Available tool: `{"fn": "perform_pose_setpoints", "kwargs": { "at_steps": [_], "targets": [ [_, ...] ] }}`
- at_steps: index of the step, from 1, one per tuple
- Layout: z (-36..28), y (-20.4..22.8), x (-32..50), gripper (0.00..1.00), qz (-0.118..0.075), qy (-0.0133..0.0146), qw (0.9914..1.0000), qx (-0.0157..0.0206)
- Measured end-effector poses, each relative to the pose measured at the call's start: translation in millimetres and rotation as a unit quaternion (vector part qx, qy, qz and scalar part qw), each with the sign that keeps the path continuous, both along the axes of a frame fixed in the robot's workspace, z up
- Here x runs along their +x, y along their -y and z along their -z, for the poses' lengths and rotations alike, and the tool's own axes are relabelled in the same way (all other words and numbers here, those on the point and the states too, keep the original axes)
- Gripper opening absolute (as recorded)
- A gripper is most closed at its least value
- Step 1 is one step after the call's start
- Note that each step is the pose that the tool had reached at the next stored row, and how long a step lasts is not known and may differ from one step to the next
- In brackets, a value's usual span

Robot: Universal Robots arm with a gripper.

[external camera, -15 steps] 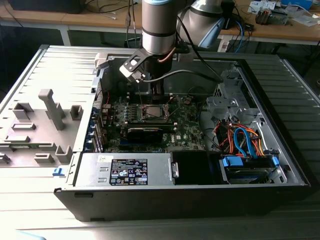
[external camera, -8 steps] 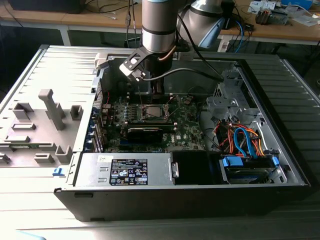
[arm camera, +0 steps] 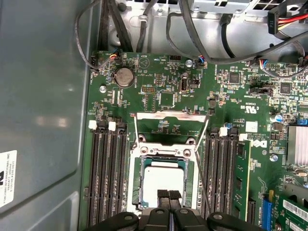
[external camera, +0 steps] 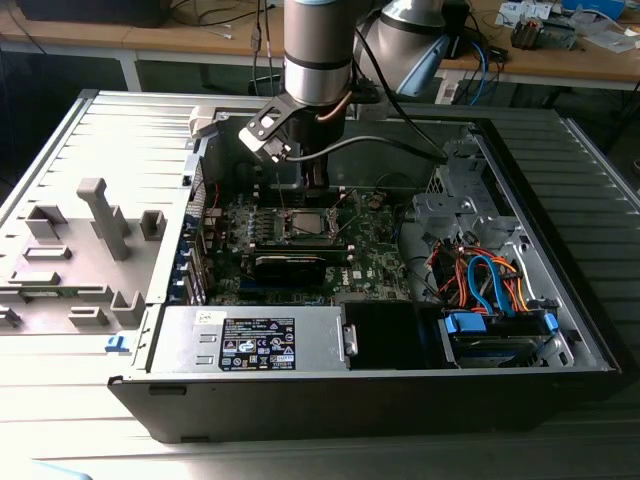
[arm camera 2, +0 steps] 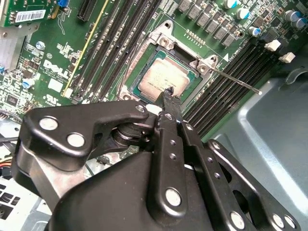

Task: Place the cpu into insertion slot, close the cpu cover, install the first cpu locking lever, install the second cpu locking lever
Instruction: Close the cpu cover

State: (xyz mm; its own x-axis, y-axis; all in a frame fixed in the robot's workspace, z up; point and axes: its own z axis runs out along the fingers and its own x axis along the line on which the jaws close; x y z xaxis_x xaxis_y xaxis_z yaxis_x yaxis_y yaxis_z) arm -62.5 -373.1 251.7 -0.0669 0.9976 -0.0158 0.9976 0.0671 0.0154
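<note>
Hand (arm camera 2: 168,93) sits low over the socket, and look at those fingers (arm camera: 163,197) in both wrist views: pinched flat against each other, no gap at all, nothing carried between them. Tips hang right at the near edge of the cpu (arm camera 2: 161,79). Whether they actually press on the metal face or hover just above it, I can't tell.

And the cpu is in! It lies flat and square inside the insertion slot (arm camera: 189,179), silvery face up, on the green motherboard (arm camera: 168,91) between the banks of memory slots (arm camera: 108,178). So step one reads as done, or at its last seating touch.

Now the cpu cover (arm camera: 171,116): not down. In the first wrist view it stands tipped up at the side of the socket away from the hand, board showing through its cut-out middle. One locking lever (arm camera 2: 236,82), a thin rod, juts out sideways from the socket corner in the second wrist view, unlatched.

By my reckoning the cover step is the one in hand. It calls for the closed tips to come off the chip face and get behind the raised frame, then a gentle push so it swings down flat without nudging the cpu out of its seat
</note>
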Motion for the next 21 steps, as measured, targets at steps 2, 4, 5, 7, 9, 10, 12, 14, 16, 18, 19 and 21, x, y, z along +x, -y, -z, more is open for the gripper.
{"fn": "perform_pose_setpoints", "kwargs": {
  "at_steps": [2, 4, 5, 7, 9, 10, 12, 14, 16, 18, 19, 21],
  "targets": [
    [0.1, 0.8, 0.2, 0.11, 0.0, 0.0001, 1.0, 0.0],
    [0.1, 1.4, 0.8, 0.11, 0.0, 0.0001, 1.0, 0.0001],
    [0.0, 1.6, 1.1, 0.11, 0.0, 0.0, 1.0, 0.0001],
    [-0.3, 2.0, 1.6, 0.11, 0.0, 0.0001, 1.0, 0.0001],
    [-1.1, 2.2, 1.8, 0.11, 0.0, 0.0001, 1.0, 0.0001],
    [-1.4, 2.2, 1.9, 0.11, 0.0, 0.0001, 1.0, 0.0001],
    [-2.2, 2.3, 2.1, 0.11, 0.0, 0.0, 1.0, 0.0001],
    [-2.9, 2.4, 2.1, 0.11, 0.0, 0.0001, 1.0, 0.0001],
    [-3.3, 2.4, 2.1, 0.11, 0.0, 0.0, 1.0, 0.0001],
    [-3.5, 2.4, 2.1, 0.11, 0.0, 0.0001, 1.0, 0.0001],
    [-3.7, 2.4, 2.1, 0.11, 0.0, 0.0001, 1.0, 0.0001],
    [-4.3, 2.4, 2.1, 0.11, 0.0, 0.0001, 1.0, 0.0001]
  ]
}}
